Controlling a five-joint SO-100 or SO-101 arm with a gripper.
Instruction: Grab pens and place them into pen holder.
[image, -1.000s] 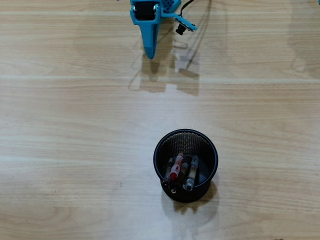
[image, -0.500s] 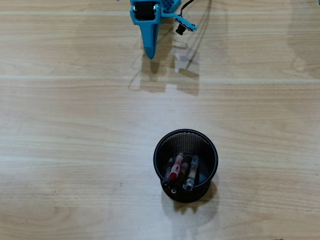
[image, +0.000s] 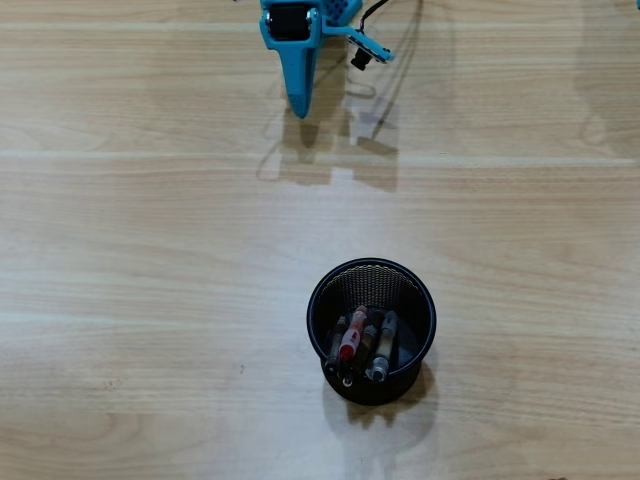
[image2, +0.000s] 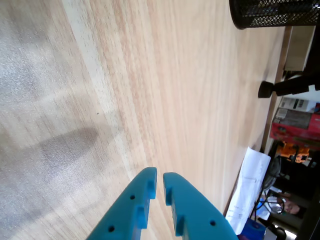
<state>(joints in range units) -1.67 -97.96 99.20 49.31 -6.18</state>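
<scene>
The gripper (image2: 159, 176) is bright turquoise blue, above a pale wood-grain table (image: 150, 250) streaked with lighter bands. Well ahead of its fingertips stands the black wire-mesh pen holder (image: 318, 300), holding a red-clear pen (image: 350, 340) among grey-clear and black ones.

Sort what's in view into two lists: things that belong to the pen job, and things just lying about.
Belongs to the job:
- pens, standing in the holder
- pen holder, black mesh cup
- gripper, blue jaws nearly closed, empty

Just lying about:
- white sheet past the table's edge
- red box in the background clutter
</scene>
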